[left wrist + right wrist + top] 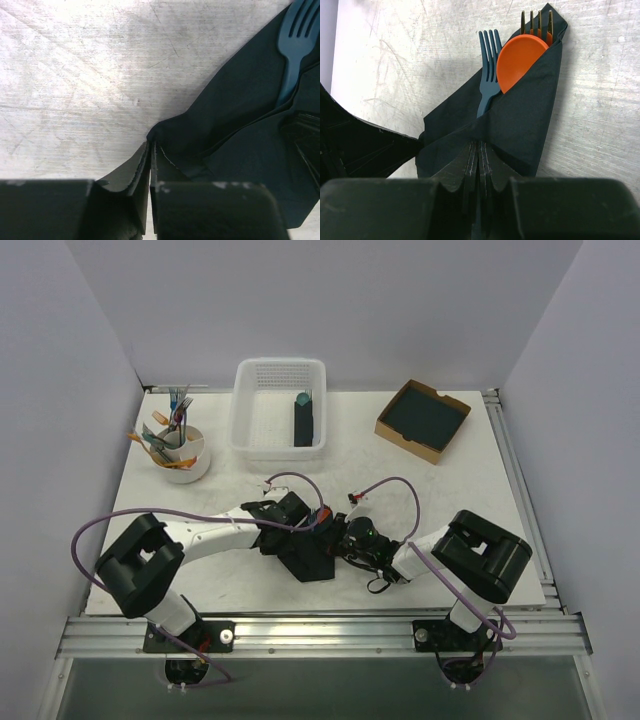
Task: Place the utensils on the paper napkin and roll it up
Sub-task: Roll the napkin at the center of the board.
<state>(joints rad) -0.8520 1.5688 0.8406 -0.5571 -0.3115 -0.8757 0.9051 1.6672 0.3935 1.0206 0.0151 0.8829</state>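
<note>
Right gripper (479,152) pinches shut on a fold of the paper napkin (530,115) on the table (395,60), left gripper (150,155) clamped on another edge; utensils (520,56) sit tucked inside, so rolling probably wants even, low tension.

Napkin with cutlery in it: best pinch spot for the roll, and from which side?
Probably pinch the paper napkin at the bunched fold, coming from that closed end, where the right gripper is shut on it. The orange spoon and teal fork poke out the opposite, open end.
</note>
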